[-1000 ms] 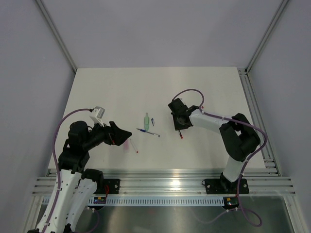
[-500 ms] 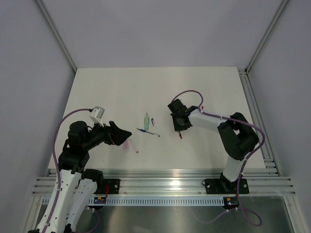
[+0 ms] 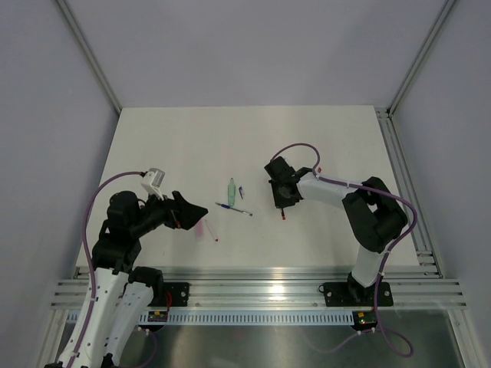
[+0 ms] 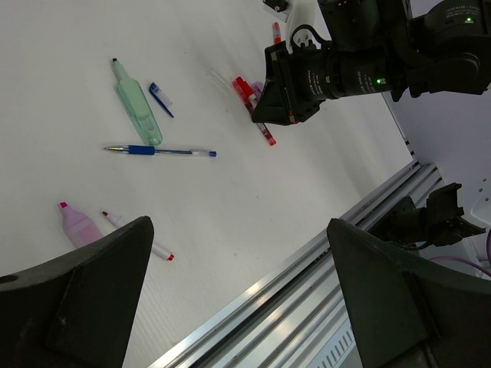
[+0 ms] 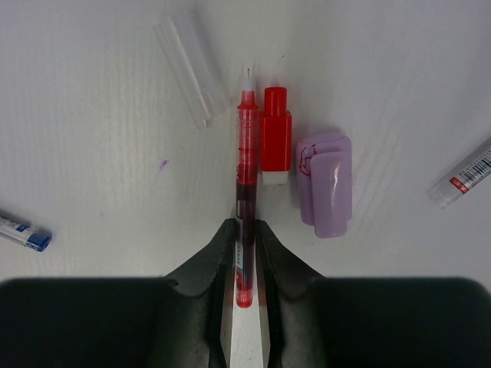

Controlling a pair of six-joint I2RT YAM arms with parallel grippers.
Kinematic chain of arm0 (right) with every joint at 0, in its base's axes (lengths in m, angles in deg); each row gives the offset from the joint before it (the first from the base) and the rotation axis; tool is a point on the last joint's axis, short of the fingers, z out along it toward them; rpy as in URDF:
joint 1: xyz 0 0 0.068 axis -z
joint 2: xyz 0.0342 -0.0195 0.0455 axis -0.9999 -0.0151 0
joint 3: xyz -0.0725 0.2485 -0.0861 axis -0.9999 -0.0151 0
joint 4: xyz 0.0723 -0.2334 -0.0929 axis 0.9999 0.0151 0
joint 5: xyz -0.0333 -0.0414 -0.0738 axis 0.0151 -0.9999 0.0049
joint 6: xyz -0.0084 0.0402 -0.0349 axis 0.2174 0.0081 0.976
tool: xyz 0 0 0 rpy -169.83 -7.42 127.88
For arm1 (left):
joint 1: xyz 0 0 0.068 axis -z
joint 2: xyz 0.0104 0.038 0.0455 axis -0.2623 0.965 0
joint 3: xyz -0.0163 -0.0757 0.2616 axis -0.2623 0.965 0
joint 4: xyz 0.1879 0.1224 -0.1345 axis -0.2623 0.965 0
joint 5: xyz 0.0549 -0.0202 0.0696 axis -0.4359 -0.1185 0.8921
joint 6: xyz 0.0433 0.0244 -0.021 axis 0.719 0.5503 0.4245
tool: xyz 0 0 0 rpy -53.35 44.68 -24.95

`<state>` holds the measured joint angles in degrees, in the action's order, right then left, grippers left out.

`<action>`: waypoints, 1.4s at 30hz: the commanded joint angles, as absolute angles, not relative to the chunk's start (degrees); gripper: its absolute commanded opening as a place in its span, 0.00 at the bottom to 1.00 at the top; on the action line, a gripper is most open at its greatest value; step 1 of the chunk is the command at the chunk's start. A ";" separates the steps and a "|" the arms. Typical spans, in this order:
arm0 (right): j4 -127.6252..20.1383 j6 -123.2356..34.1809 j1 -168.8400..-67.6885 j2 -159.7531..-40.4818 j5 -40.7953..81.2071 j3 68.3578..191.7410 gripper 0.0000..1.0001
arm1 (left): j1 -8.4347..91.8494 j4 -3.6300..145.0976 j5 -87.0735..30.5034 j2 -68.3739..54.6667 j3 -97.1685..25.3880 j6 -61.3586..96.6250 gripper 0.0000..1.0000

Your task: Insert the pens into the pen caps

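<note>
My right gripper [image 5: 245, 253] is shut on a slim red pen [image 5: 245, 176], low over the table; its fine tip points away from me. A red cap [image 5: 275, 136] lies right beside the pen, a pale pink cap [image 5: 324, 182] to its right and a clear cap [image 5: 189, 69] to its left. In the top view the right gripper [image 3: 284, 201] sits right of centre. My left gripper [image 4: 245, 307] is open and empty, above the table's near-left part [image 3: 192, 212]. A blue pen [image 4: 161, 151], a small blue cap [image 4: 160, 99] and a pale green highlighter [image 4: 136, 109] lie at mid-table.
A pale pink highlighter [image 4: 77, 222] and a white pen with red tips [image 4: 138, 238] lie near the left gripper. Another white pen end [image 5: 464, 180] lies right of the right gripper. The aluminium rail [image 3: 253, 291] runs along the table's near edge.
The right gripper has shifted very slightly left with the red pen. The left arm has not moved.
</note>
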<state>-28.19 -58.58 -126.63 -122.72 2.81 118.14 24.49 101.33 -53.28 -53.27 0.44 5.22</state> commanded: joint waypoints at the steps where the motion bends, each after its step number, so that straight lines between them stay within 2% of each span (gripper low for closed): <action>1: -28.85 -58.89 -126.49 -123.10 3.51 119.37 0.21 | 24.08 97.89 -55.09 -53.17 0.86 5.13 0.99; 4: -29.90 -59.07 -126.67 -122.13 3.51 118.58 0.20 | 24.00 97.36 -55.18 -53.61 1.03 4.78 0.99; 13: -29.99 -59.25 -126.67 -122.05 3.25 118.75 0.00 | 24.00 97.27 -55.79 -52.64 1.12 4.52 0.99; 28: -36.49 -60.21 -127.11 -106.32 3.68 111.90 0.00 | 24.17 93.50 -60.71 -48.34 2.70 0.30 0.99; 32: -41.75 -61.26 -127.98 -101.23 8.94 109.09 0.00 | 26.53 83.16 -64.06 -46.58 6.47 -6.46 0.99; 34: -43.87 -61.79 -128.07 -99.20 10.80 107.95 0.00 | 29.17 80.14 -62.22 -44.04 7.27 -9.63 0.84; 36: -46.77 -63.20 -128.33 -95.95 12.30 106.10 0.00 | 35.31 77.86 -57.57 -40.45 6.93 -10.77 0.76; 40: -52.65 -64.96 -129.39 -90.07 15.02 102.50 0.00 | 48.13 70.23 -49.40 -33.25 4.73 -12.80 0.74; 42: -54.42 -65.92 -130.35 -88.39 15.55 101.44 0.00 | 51.40 69.15 -46.41 -30.59 2.72 -12.27 0.73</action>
<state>-47.09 -63.89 -128.84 -91.87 12.44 102.45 47.11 78.16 -53.10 -33.60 6.39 -10.53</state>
